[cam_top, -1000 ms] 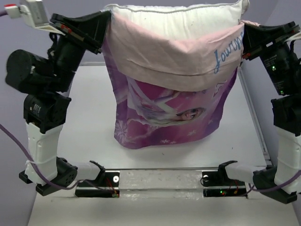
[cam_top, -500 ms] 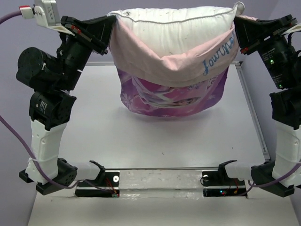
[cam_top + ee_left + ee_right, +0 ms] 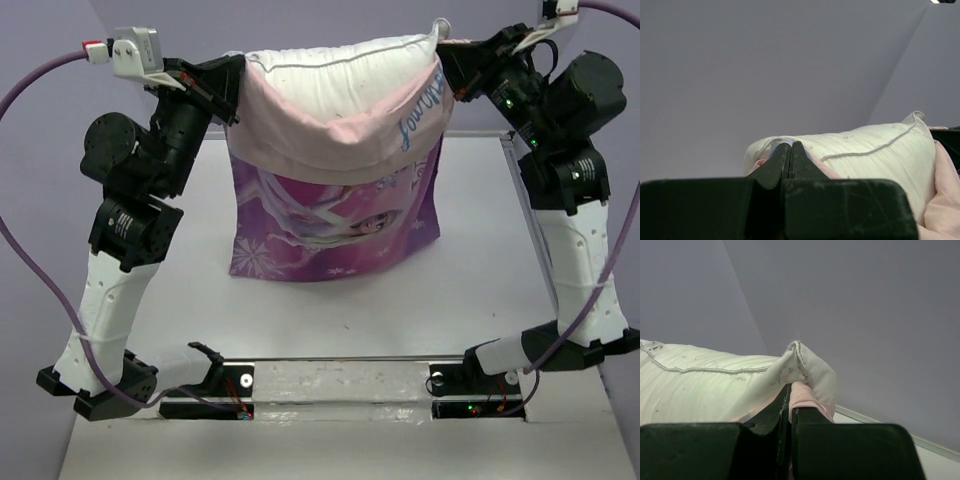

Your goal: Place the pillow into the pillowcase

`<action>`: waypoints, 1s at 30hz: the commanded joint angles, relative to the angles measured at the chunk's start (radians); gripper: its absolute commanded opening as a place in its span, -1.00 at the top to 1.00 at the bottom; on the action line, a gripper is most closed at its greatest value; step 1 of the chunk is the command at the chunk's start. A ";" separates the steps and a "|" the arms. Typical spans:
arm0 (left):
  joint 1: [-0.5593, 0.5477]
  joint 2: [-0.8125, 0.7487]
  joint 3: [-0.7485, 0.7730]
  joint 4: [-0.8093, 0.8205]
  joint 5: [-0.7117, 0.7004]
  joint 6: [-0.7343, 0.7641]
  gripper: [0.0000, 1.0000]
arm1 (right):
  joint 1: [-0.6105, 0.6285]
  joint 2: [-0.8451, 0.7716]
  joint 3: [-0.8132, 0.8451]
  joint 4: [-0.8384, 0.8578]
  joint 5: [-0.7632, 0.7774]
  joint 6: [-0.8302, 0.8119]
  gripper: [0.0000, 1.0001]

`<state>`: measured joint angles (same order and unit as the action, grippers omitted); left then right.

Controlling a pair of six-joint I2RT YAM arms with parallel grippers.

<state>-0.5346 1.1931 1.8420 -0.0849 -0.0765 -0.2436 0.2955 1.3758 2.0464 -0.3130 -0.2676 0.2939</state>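
Above table (image 3: 180,290), pinching pillowcase (image 3: 330,220) by both top corners with left gripper (image 3: 240,65) and right gripper (image 3: 447,52), both clamped; holding pillow (image 3: 340,70) mostly inside, top bulging out.

White pillow (image 3: 345,75) protrudes from the hanging purple-pink pillowcase (image 3: 335,215).

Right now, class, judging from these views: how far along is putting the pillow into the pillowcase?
Done: most of the pillow sits inside the pillowcase. In hand: left gripper and right gripper each pinch a top corner, hanging it up. Left: the pillow's white top bulges above the pink rim; it must settle fully in.
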 commanded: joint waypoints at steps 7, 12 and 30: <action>0.234 0.587 1.016 -0.218 0.162 -0.055 1.00 | 0.002 0.446 0.559 0.231 0.022 -0.070 1.00; 0.265 0.459 0.870 -0.044 0.193 -0.072 1.00 | 0.002 0.497 0.629 0.475 0.022 -0.058 1.00; -0.174 0.662 1.068 -0.783 -0.253 0.059 1.00 | -0.022 -0.136 -1.088 0.851 -0.157 0.053 1.00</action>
<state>-0.5766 1.8389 2.9669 -0.7967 -0.1551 -0.2424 0.2958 1.2140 1.1992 0.4473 -0.4347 0.2905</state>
